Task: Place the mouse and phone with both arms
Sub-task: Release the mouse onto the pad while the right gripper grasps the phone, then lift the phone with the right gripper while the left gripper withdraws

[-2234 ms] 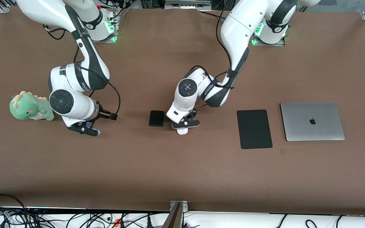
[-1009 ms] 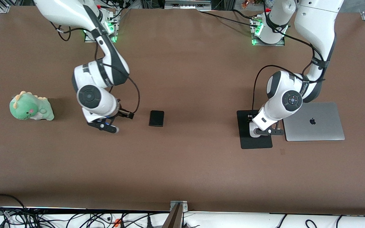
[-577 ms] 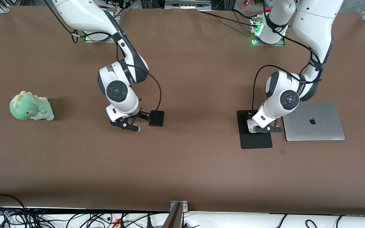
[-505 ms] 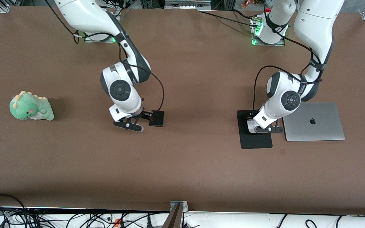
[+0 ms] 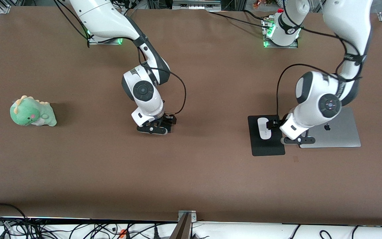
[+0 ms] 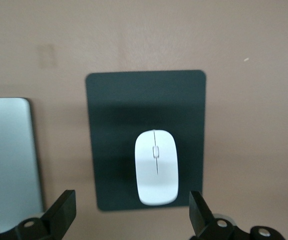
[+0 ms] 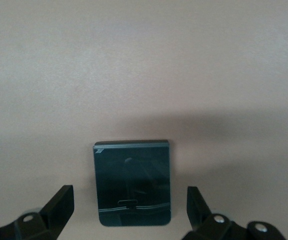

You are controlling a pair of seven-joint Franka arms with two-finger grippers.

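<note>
The mouse (image 5: 264, 128) lies flat on the black mouse pad (image 5: 266, 146), beside the closed silver laptop (image 5: 340, 136). The left gripper (image 6: 129, 215) hangs over the pad's laptop-side edge, fingers spread wide and empty.

The phone (image 7: 132, 182) lies flat on the brown table (image 5: 191, 179), mid-table. The right gripper (image 7: 129, 212) hovers directly over it, fingers apart on either side and holding nothing; in the front view the gripper hides it.

The phone looks stiff, thin and glossy, likely slippery. Its low profile probably calls for pinching across the short width, on the two long edges. The mouse seems light, smooth and rounded; its flanks would suit a grasp.

A green plush dinosaur (image 5: 31, 112) sits toward the right arm's end.
</note>
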